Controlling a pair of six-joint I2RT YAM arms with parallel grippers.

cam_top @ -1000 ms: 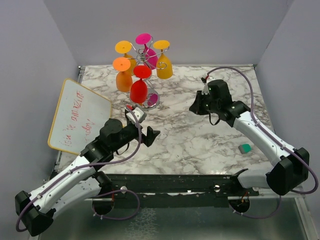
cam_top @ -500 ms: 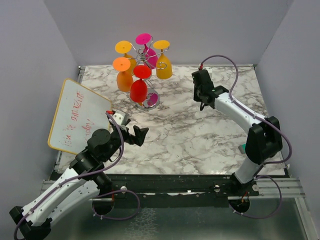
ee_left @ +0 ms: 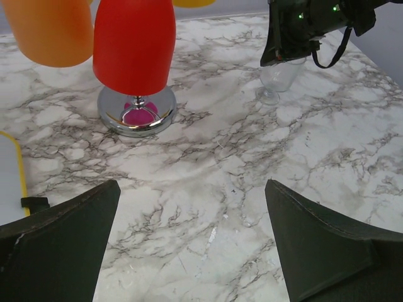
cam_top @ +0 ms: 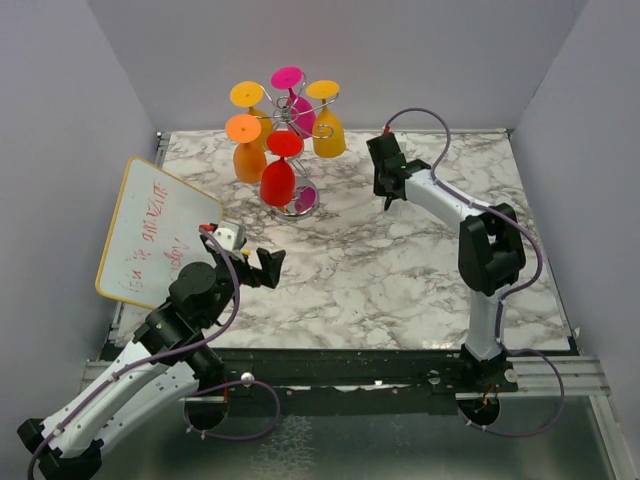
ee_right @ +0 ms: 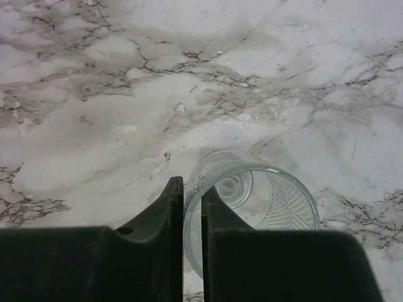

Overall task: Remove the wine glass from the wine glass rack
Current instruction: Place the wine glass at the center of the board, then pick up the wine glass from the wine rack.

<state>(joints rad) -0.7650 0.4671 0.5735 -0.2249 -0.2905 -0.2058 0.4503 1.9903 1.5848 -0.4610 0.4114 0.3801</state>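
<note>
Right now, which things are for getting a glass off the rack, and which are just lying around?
For the job: wine glass rack, five coloured glasses hanging on it, clear glass whose rim the right gripper pinches, open left gripper.
Lying about: whiteboard.

Whiteboard (cam_top: 158, 235) (red scribbles) lies left on the marble table (cam_top: 400, 270).

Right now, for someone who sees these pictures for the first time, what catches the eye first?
The coloured glasses, hanging upside down on the chrome rack at the back of the marble table, stand out first. To the rack's right, the right end effector pinches the rim of a clear glass. A whiteboard with red writing lies at the left edge.
</note>
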